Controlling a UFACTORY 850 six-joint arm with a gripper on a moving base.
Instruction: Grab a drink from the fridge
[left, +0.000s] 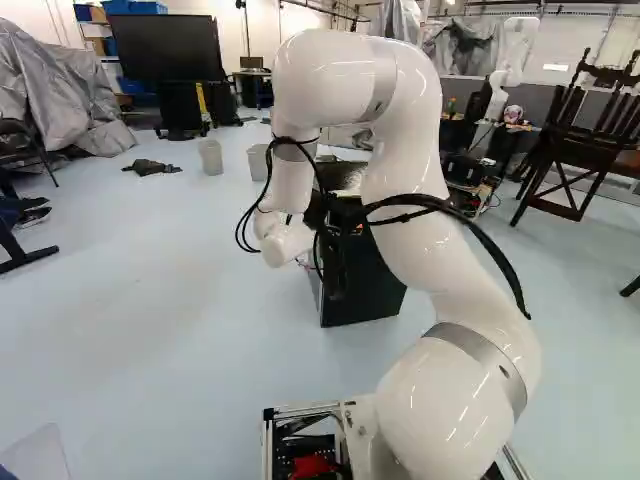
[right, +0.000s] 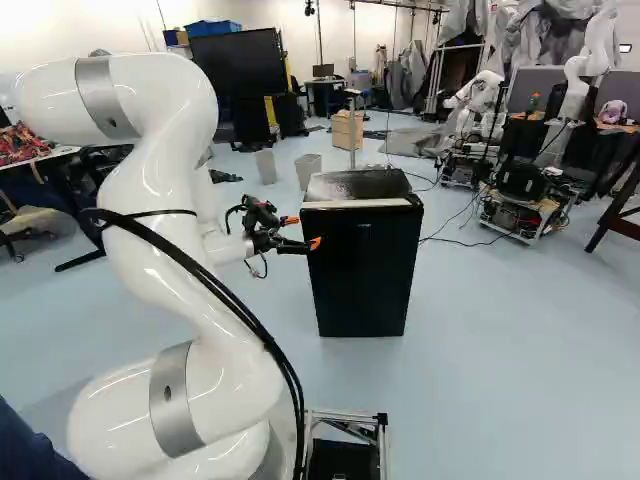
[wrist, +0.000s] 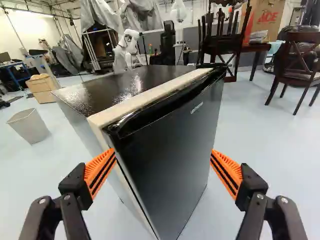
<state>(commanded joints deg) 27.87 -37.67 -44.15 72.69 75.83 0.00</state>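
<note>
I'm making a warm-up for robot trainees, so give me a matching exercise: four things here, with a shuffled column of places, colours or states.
1. pincer
2. fridge door
3. finger pads
4. wooden box

A. shut
B. beyond the fridge in the right base view
C. open
D. orange

Pairs: 1-C, 2-A, 3-D, 4-B

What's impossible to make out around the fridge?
Inside the fridge, any drinks included: hidden by its closed door, all views.
Fridge back: faces away, all views.
Nearest bottom corner: cut off by wrist view's edge.
Whether pincer touches fridge: wrist view, any gap too small.
</note>
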